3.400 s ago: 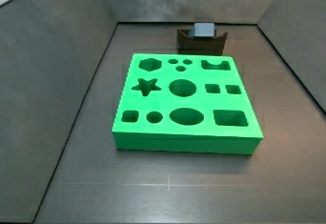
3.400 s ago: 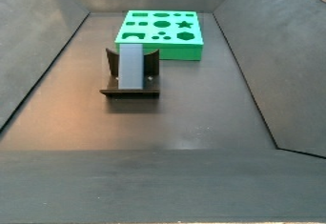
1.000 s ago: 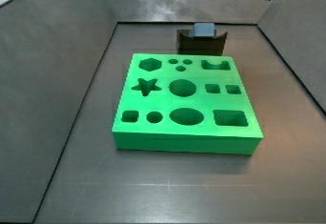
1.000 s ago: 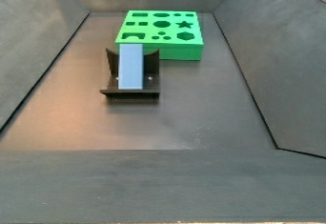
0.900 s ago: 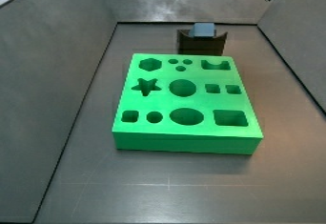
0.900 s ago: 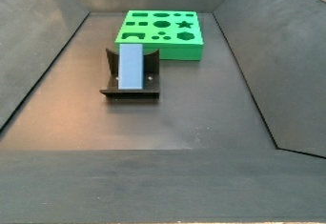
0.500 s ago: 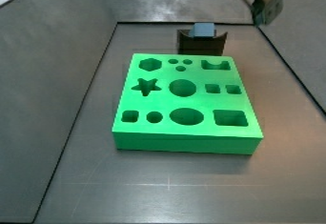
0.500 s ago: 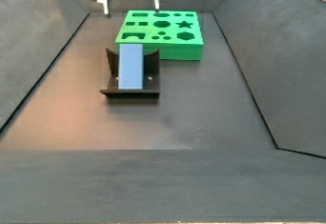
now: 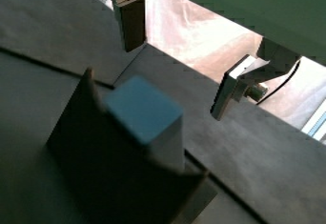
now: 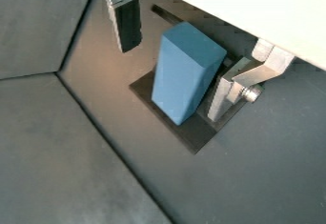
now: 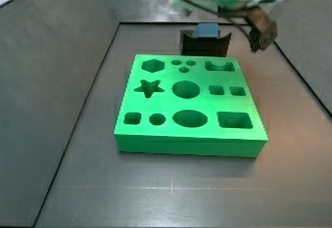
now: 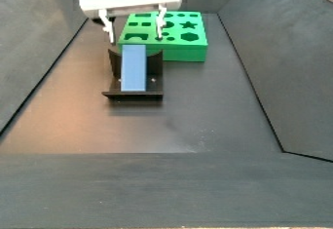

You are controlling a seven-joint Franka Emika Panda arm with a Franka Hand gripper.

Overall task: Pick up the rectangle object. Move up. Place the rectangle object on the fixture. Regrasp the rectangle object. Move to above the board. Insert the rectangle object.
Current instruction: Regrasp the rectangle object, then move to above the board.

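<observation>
your gripper (image 12: 131, 30) hangs above the fixture (image 12: 134, 90), jaws spread and empty. the rectangle object (image 10: 186, 71) leans in the fixture's notch. descend off-centre and a finger (image 10: 126, 22) may knock it loose.

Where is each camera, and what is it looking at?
Wrist view: on the arm, looks down at the block's end on the fixture; a finger shows.
Wrist view: on the arm, sees the block's long face; the open gripper straddles it.
Side view: beyond the board, facing the fixture; gripper shows.
Side view: opposite end, fixture nearest; gripper above it.
All share the block.
</observation>
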